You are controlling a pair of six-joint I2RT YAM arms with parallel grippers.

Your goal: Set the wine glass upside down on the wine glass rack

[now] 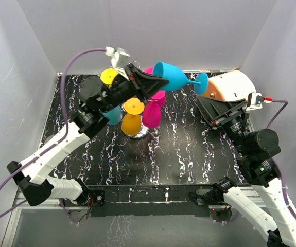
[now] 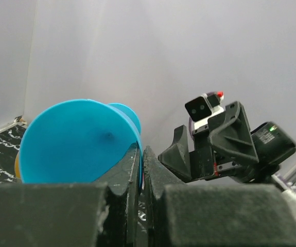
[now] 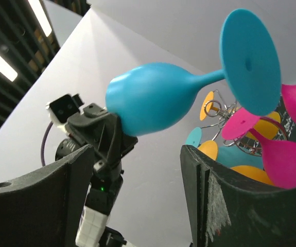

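Note:
A blue wine glass [image 1: 174,77] lies sideways in the air above the table, foot toward the right. My left gripper [image 1: 159,82] is shut on the bowl's rim; the left wrist view shows the rim [image 2: 81,141] pinched between the two pads [image 2: 141,157]. My right gripper [image 1: 202,99] stands open just below the glass's foot, touching nothing. In the right wrist view the glass [image 3: 153,98] hangs above the gap between my open fingers [image 3: 137,175]. The wine glass rack [image 1: 136,133] stands at table centre, its wire arms [image 3: 224,110] mostly hidden.
Yellow [image 1: 132,119], pink [image 1: 153,113] and teal glasses hang upside down on the rack, below the left gripper. White walls close in the black marbled table [image 1: 178,154] on three sides. A metal rail runs along the near edge.

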